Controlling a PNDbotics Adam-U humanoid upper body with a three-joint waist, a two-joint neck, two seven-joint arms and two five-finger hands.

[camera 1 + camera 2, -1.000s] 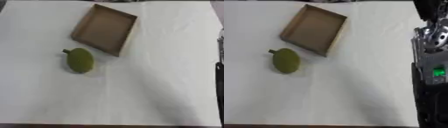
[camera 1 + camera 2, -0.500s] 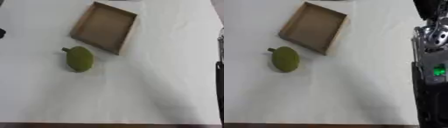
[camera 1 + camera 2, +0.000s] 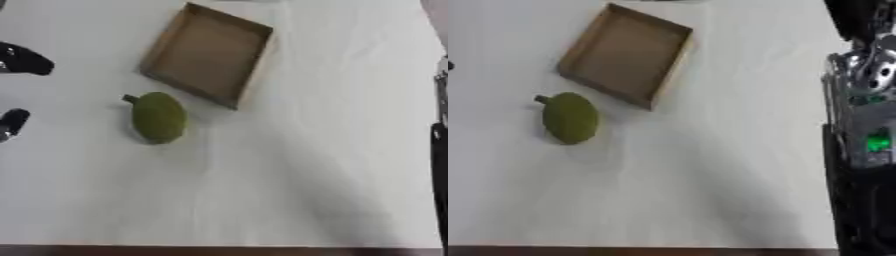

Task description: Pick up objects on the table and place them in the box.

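A white table (image 3: 289, 190) filled nearly both views, cloth-like, with faint creases. The box (image 3: 208, 54), a shallow brown cardboard tray, lay flat on it, turned at an angle, open side up, nothing inside it.

The right arm (image 3: 866, 135) ran down the right edge of the right eye view, well to the right of the box: black lower part, silver joint section above, a small green light on it. The right hand itself could not be made out in either view, so its fingers could not be judged.

The green fruit (image 3: 158, 116), oval with a short stem at its upper left end, lay on the table just below the box's lower left corner, close to it but not touching.

The left hand (image 3: 19, 60) showed only as two dark fingertips at the left edge of the left eye view, well to the left of the box and the fruit, one level with the box and one lower. They stood apart from each other, touching nothing; whether the hand was wide or curled could not be told.
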